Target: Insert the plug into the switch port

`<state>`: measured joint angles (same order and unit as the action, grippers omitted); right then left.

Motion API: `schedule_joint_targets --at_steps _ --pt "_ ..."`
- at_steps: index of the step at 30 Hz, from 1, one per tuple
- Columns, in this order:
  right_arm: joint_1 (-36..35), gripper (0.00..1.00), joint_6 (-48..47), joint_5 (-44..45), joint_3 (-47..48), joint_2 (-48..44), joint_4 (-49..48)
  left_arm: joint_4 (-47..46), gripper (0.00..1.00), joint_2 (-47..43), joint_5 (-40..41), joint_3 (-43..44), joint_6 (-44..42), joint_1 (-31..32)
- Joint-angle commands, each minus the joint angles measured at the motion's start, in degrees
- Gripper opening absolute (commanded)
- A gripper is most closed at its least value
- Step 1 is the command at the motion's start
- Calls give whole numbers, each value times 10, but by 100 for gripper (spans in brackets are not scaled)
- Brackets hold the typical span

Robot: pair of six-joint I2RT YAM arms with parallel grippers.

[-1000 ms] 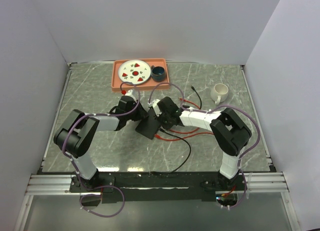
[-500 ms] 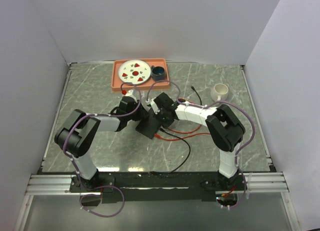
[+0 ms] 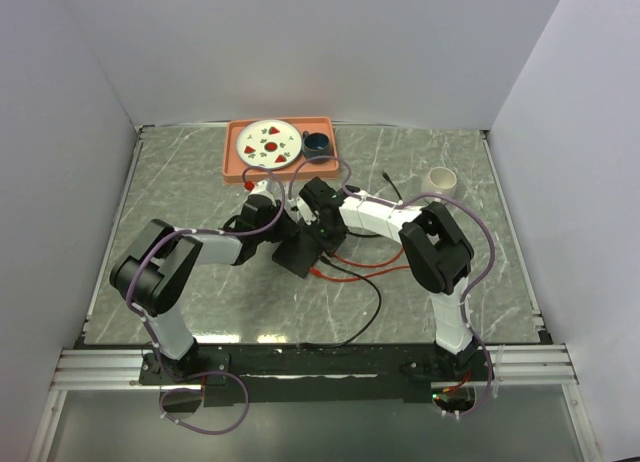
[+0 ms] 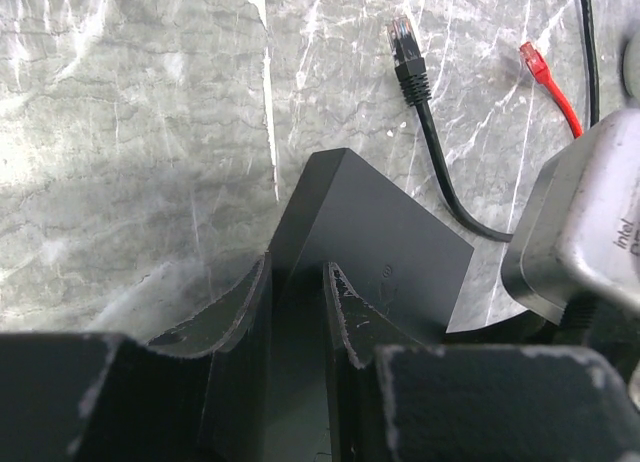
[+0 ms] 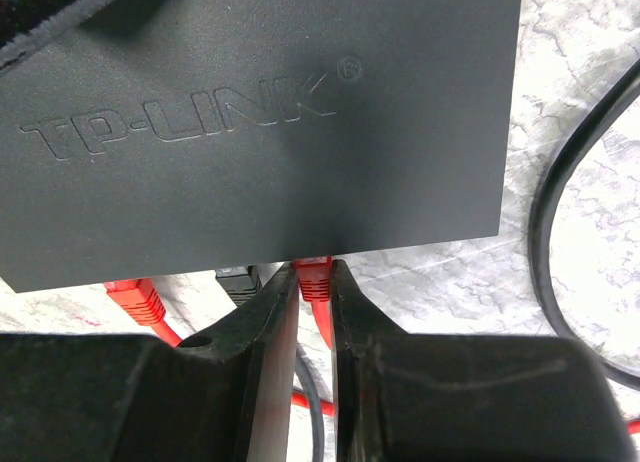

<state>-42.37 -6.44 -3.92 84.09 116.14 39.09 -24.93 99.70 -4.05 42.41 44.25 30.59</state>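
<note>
Mid-tabletop (image 3: 190, 182), the left gripper (image 4: 297, 274) is clamped on one edge of the switch (image 5: 260, 122), while the right gripper (image 5: 312, 284) pinches the red plug (image 5: 315, 272) with its tip inside the port: plugged in up to its boot, so letting go looks left to do.

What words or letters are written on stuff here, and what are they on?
"TP-LINK" with a tiny ® sign: raised on top of the black switch.
"intel": on the grey box beside the switch; the letters under it are cut off.
Small stamped mark on the switch, left wrist view: too small to read.
</note>
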Motion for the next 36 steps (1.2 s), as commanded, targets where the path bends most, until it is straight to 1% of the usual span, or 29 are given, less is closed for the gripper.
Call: schedule_joint_targets --at_steps 1,2,6,7,13,16,20,21,22,24,25,26,28,30,31,32,33,34,35,36 --pt "-18 0 25 -68 24 -24 -845 74 1 -2 -323 6 73 141" --pt "-18 0 24 -65 14 -34 -826 80 1 -6 -319 8 73 132" --pt "-17 0 28 -67 -48 -97 -800 115 1 -16 -310 15 51 98" --pt "-17 0 33 -65 -75 -107 -800 124 1 -18 -309 21 44 84" --pt "-13 0 45 -57 -152 -162 -785 170 1 -41 -303 34 5 36" --pt "-12 0 51 -57 -169 -176 -769 188 1 -40 -305 42 -12 26" --pt "-11 1 50 -57 -178 -187 -764 184 1 -40 -306 38 -13 25" --pt "-11 4 50 -57 -178 -188 -761 183 1 -39 -306 36 -12 25" --pt "-11 11 49 -61 -174 -188 -755 183 1 -41 -302 36 -12 25" --pt "-11 20 46 -63 -171 -190 -747 196 1 -42 -293 37 -17 24" --pt "-11 28 44 -63 -170 -192 -744 203 2 -43 -280 40 -20 24" --pt "-10 30 42 -64 -169 -193 -736 222 5 -43 -273 43 -28 23" --pt "-11 34 38 -63 -159 -195 -723 234 8 -43 -257 51 -33 18" --pt "-10 36 31 -65 -145 -194 -697 247 17 -42 -244 64 -45 15" --pt "-10 37 29 -67 -141 -193 -689 274 21 -40 -236 71 -50 12" --pt "-10 38 26 -69 -135 -193 -680 282 29 -40 -219 76 -58 11" --pt "-10 41 21 -71 -133 -193 -671 293 35 -40 -214 83 -62 10" --pt "-10 41 20 -78 -131 -193 -666 298 39 -40 -209 86 -65 6" --pt "-9 41 18 -78 -129 -192 -662 303 48 -41 -199 90 -69 4" --pt "-9 41 16 -82 -129 -193 -660 306 51 -42 -197 94 -71 3"
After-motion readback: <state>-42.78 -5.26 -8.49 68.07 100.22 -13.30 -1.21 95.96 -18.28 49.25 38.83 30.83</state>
